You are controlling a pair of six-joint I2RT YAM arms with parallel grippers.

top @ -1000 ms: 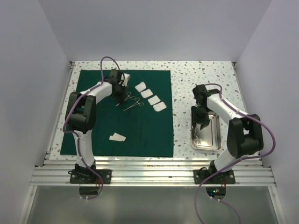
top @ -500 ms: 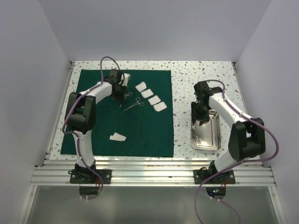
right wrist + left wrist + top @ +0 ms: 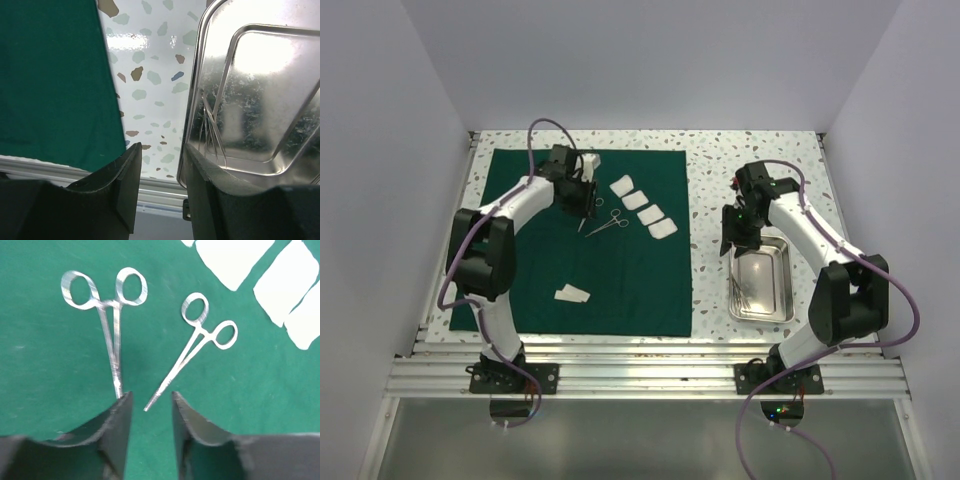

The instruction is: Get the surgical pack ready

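The dark green cloth (image 3: 620, 280) lies spread flat on the left of the table. Two silvery forceps lie on it, one (image 3: 107, 315) with its tip at my left finger and one (image 3: 197, 345) pointing into the gap; the second also shows in the top view (image 3: 607, 222). My left gripper (image 3: 148, 402) (image 3: 583, 203) is open and empty just behind their tips. A row of white gauze squares (image 3: 642, 206) (image 3: 232, 260) lies to their right. My right gripper (image 3: 157, 160) (image 3: 733, 240) is open and empty, straddling the left rim of the steel tray (image 3: 200, 75) (image 3: 782, 300).
Thin instruments (image 3: 212, 132) lie inside the tray. Two more gauze pieces lie on the near part of the cloth. Speckled tabletop (image 3: 150, 90) shows between cloth and tray. White walls enclose the table on three sides.
My right gripper has moved out of the tray, back and left to its left rim. My left arm has swung left, the gripper drawing back slightly from the forceps.
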